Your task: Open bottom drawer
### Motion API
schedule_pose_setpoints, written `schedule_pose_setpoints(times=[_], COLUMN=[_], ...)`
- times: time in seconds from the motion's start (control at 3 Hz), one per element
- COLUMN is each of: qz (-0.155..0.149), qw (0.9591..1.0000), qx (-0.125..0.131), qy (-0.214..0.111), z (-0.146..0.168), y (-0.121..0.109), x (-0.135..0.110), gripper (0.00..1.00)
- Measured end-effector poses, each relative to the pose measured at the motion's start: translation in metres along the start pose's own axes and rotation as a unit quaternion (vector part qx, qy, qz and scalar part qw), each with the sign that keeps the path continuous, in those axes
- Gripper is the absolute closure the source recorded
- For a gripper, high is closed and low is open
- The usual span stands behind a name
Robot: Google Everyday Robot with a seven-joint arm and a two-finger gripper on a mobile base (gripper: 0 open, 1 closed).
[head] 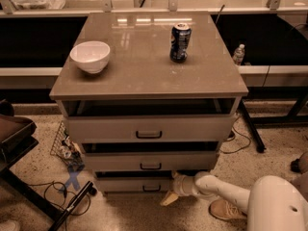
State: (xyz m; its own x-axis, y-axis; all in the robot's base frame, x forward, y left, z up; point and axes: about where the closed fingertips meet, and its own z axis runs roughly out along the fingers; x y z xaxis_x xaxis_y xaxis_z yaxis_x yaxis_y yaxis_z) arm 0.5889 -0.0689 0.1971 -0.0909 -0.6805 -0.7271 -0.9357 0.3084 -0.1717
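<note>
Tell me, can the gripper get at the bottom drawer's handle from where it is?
Probably yes. The gripper sits low in front of the bottom drawer, just right of its black handle, and nothing visible lies between them.

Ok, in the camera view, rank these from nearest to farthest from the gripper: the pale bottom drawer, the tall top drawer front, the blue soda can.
The gripper is low at the cabinet's front.
1. Pale grey-beige bottom drawer: right beside it, near the floor.
2. Tall top drawer front: two tiers above.
3. Blue soda can: on the cabinet top, toward the back.
</note>
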Motion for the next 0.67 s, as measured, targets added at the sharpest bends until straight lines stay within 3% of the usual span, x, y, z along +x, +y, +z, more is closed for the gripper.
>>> schedule_pose_setpoints(times=[0.33, 0.67], qz=[-0.018, -0.018], qw=[0.9993, 0.9993], qx=[-0.011, -0.011], qy=[0.032, 0.031], z=[-0.0040, -0.0032], y=[-0.0001, 0.0005], x=[-0.0016, -0.0021], gripper=[0.00, 0.00])
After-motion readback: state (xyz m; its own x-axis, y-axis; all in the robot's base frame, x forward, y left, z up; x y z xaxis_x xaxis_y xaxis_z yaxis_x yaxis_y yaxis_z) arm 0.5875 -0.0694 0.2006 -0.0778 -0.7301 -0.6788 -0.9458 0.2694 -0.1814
